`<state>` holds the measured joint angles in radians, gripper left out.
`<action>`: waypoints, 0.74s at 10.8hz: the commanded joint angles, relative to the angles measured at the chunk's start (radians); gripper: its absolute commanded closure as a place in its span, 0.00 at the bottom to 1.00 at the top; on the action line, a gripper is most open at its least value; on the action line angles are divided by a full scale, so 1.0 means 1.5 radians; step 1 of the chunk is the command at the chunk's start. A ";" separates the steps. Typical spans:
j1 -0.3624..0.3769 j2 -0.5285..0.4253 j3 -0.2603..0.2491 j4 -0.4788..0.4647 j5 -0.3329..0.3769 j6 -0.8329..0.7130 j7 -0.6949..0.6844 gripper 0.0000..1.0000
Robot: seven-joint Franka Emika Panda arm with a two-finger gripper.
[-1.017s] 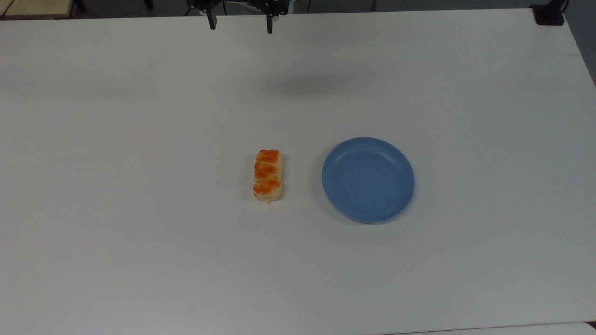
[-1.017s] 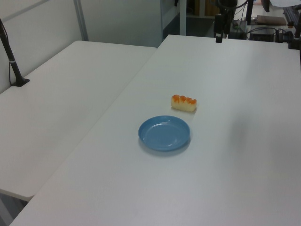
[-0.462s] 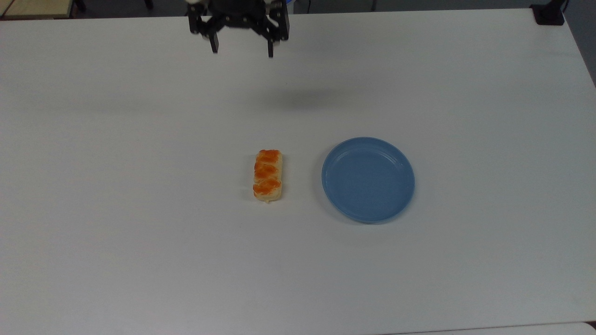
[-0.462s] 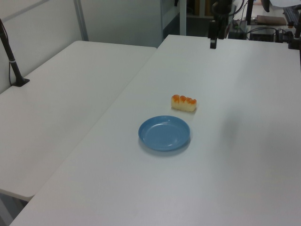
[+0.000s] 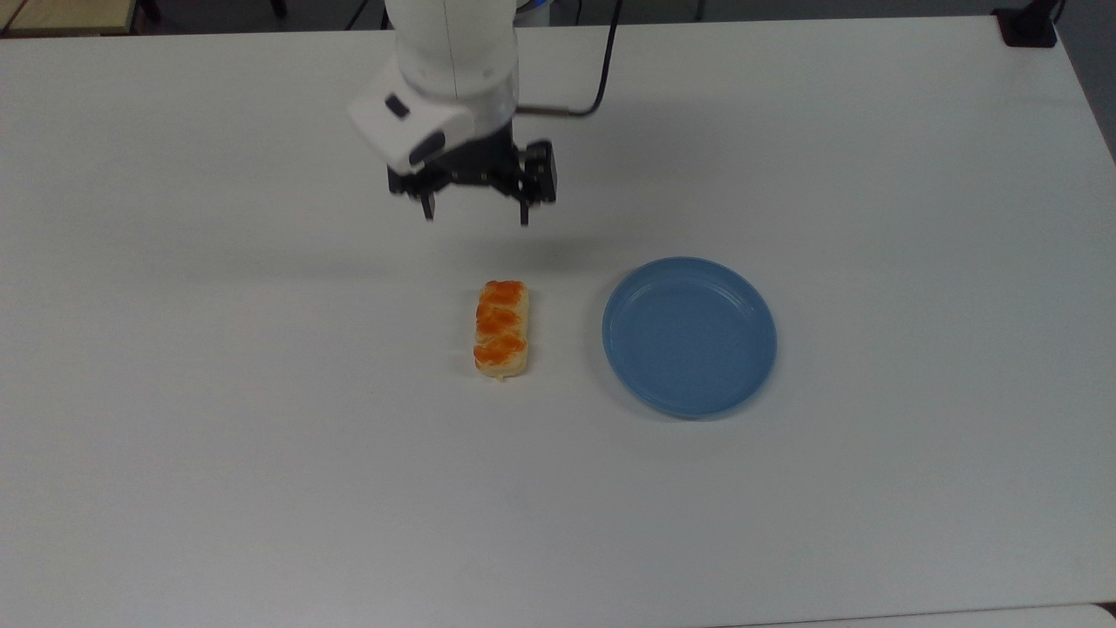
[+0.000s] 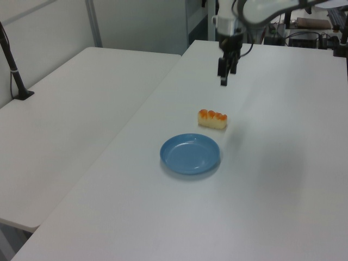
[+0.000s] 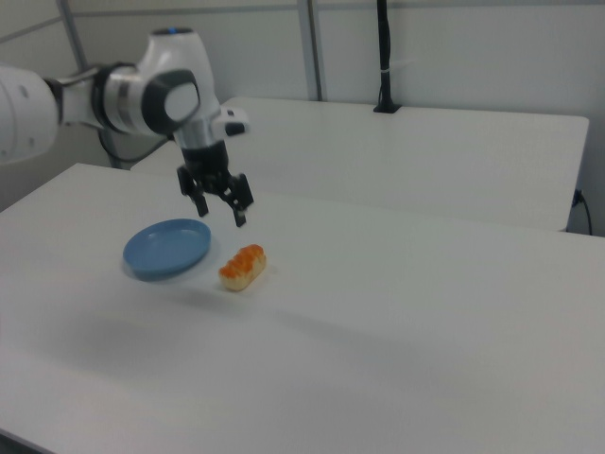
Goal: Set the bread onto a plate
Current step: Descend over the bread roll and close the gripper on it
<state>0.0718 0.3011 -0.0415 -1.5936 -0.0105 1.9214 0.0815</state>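
Observation:
The bread (image 5: pixel 501 329) lies flat on the white table, a pale-yellow bar with three orange-brown lumps on top; it also appears as the bread (image 6: pixel 212 119) and the bread (image 7: pixel 243 267). Just to the top view's right of it sits the blue plate (image 5: pixel 689 336), bare inside, seen too as the plate (image 6: pixel 190 154) and the plate (image 7: pixel 167 248). My gripper (image 5: pixel 476 215) hangs open in the air above the table, behind the bread in the top view and holding nothing. It shows as the gripper (image 6: pixel 223 80) and the gripper (image 7: pixel 220 215) as well.
The white table (image 5: pixel 261 453) spreads wide around both things. A second white table (image 6: pixel 70 114) stands alongside with a black pole (image 6: pixel 12 68) on it. A black clamp (image 5: pixel 1029 26) sits at the top view's far right corner.
The arm has come in from the table's far edge toward the bread, its fingers still apart. Bread and plate have not moved.

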 commanded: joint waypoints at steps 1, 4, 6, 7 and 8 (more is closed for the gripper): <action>0.006 0.096 -0.004 0.020 -0.009 0.084 -0.007 0.00; 0.026 0.145 -0.004 0.031 -0.040 0.124 -0.002 0.00; 0.026 0.151 -0.004 0.031 -0.038 0.129 -0.001 0.00; 0.030 0.160 -0.004 0.031 -0.039 0.145 0.012 0.00; 0.034 0.166 -0.004 0.031 -0.041 0.168 0.033 0.00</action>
<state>0.1043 0.5308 -0.0404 -1.5551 -0.0574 2.1137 0.0830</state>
